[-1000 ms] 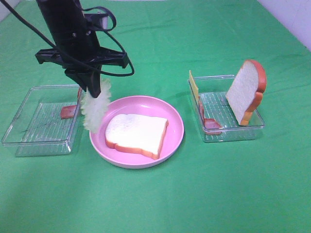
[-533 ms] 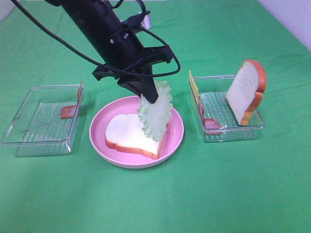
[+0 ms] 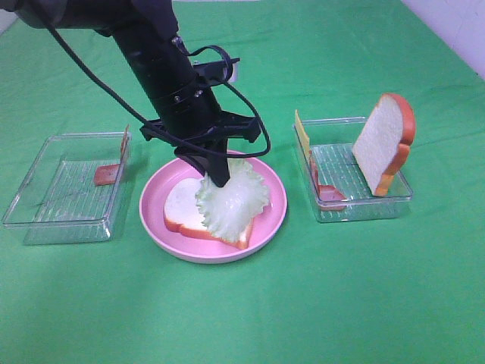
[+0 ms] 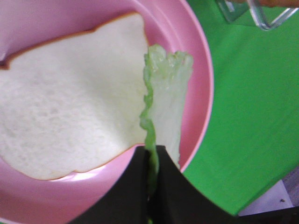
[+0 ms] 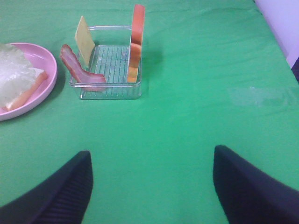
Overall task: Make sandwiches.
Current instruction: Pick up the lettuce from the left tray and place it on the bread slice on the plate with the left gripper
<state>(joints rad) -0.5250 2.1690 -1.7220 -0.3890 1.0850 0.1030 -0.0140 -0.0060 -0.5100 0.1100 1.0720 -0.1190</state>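
A white bread slice [image 3: 182, 208] with orange-brown crust lies flat on the round pink plate [image 3: 273, 216]. My left gripper [image 3: 217, 178] is shut on a pale green ruffled lettuce leaf [image 3: 231, 203], whose lower part rests on the bread. In the left wrist view the lettuce [image 4: 166, 100] hangs from the shut fingers [image 4: 135, 186] over the bread [image 4: 65, 121]. A second bread slice [image 3: 385, 142] stands upright in the right clear tray [image 3: 364, 208], with a cheese slice [image 3: 302, 133] and a bacon strip [image 3: 327, 191]. My right gripper [image 5: 152, 186] is open, far from the tray.
A clear tray [image 3: 45, 216] at the left holds a bacon strip [image 3: 108, 174]. Green cloth covers the table. The right wrist view shows the right tray [image 5: 110, 91] with bread [image 5: 136, 42], cheese [image 5: 84, 37] and bacon [image 5: 77, 65].
My left gripper carried the lettuce from beside the left tray rightward over the plate, then lowered it so the leaf now lies partly on the bread.
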